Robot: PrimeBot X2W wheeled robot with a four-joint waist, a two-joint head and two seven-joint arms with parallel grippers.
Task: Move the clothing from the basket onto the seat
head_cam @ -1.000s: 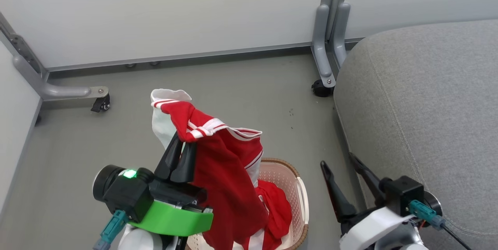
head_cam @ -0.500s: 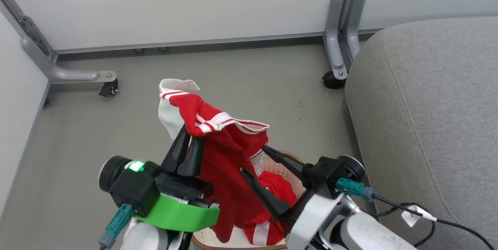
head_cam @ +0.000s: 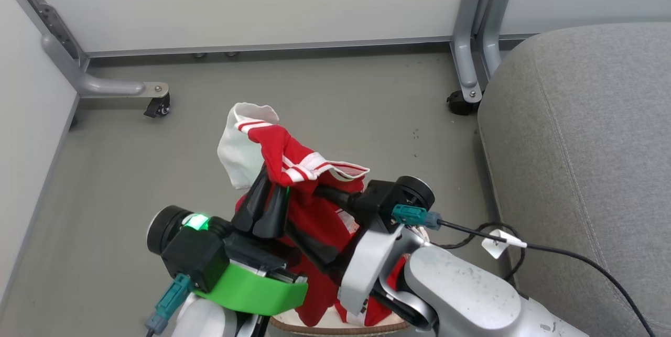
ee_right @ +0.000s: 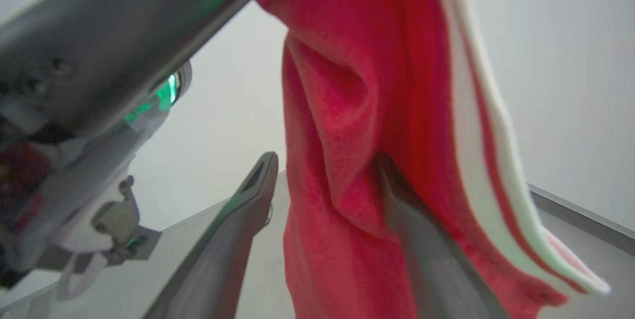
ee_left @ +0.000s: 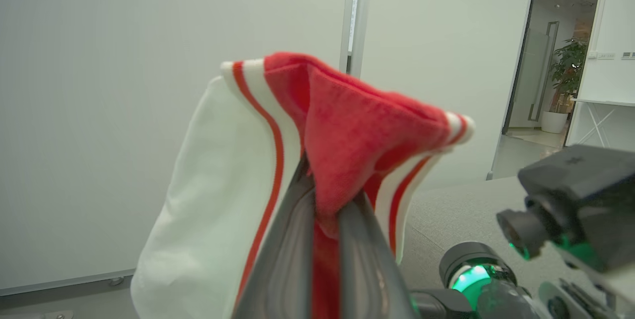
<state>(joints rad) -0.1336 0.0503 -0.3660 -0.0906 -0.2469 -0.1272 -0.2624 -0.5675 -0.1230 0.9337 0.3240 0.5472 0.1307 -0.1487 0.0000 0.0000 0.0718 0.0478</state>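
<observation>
The basket (head_cam: 314, 328) is largely hidden beneath both arms. Only a strip of its rim shows, and red-and-white clothing can be made out inside. The left gripper (head_cam: 272, 195) is clenched on a red-and-white garment (head_cam: 272, 143) hanging above the basket, well left of the seat (head_cam: 587, 143). The right gripper (head_cam: 301, 206), fingers spread, now straddles that cloth; half a second ago it was only just reaching it.
</observation>
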